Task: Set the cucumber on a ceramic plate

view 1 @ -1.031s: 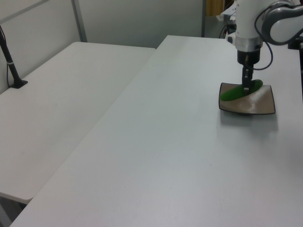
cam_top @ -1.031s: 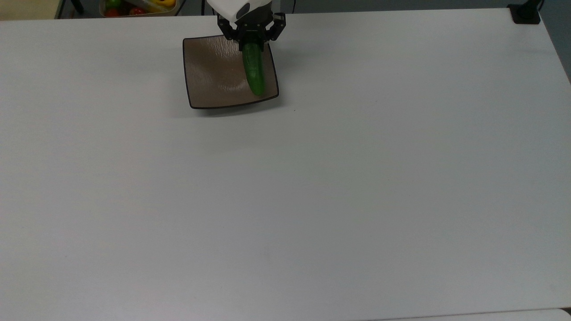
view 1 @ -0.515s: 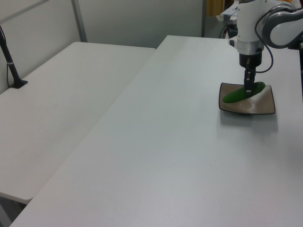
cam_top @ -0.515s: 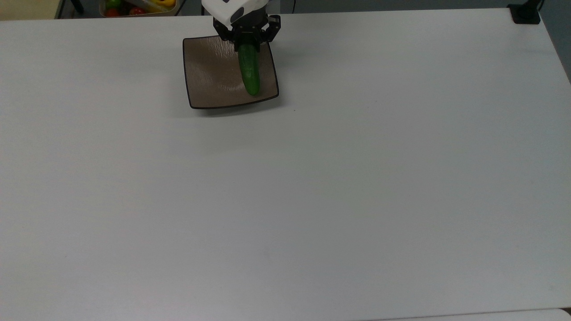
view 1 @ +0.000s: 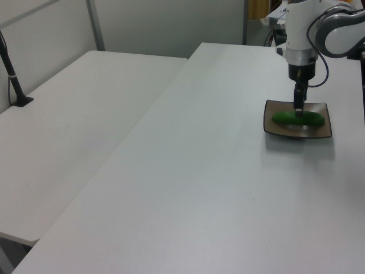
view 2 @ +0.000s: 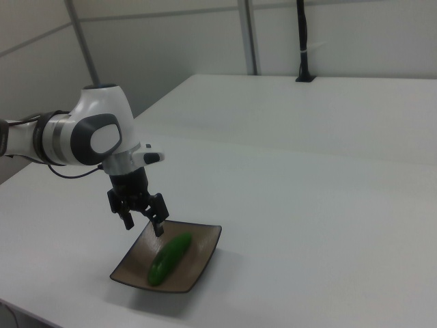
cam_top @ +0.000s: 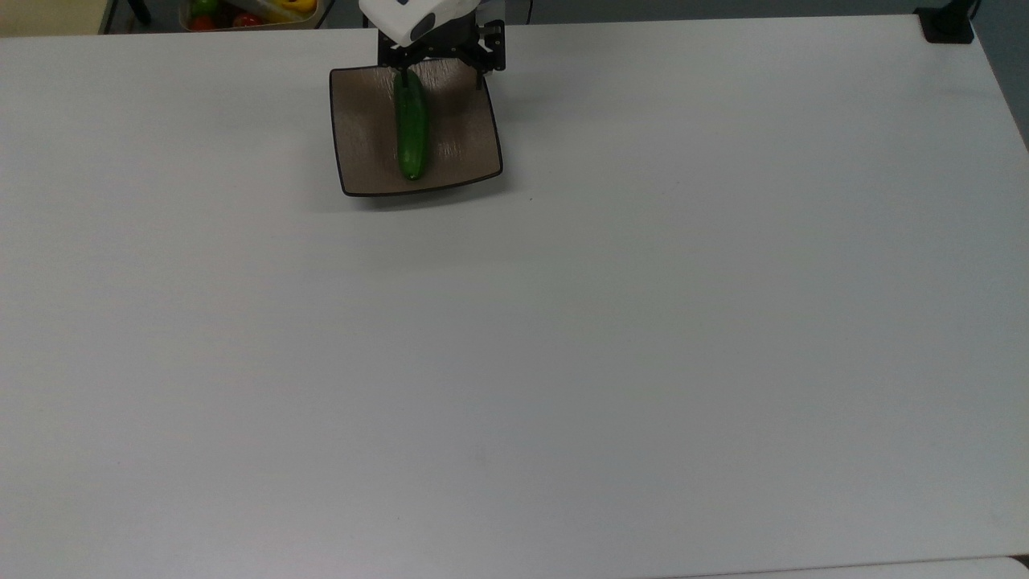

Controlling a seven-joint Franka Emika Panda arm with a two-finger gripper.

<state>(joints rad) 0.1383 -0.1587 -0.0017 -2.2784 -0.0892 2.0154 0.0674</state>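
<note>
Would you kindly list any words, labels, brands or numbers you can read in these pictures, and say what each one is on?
None: no readable text on the cucumber, the plate, the gripper, the arm or the table.

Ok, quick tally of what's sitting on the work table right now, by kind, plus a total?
Cucumber: 1, dark green, lying inside the plate.
Ceramic plate: 1, brown, square, on the white table.
Total: 2 things.
The end effector is open just above the cucumber's end, not gripping it.
</note>
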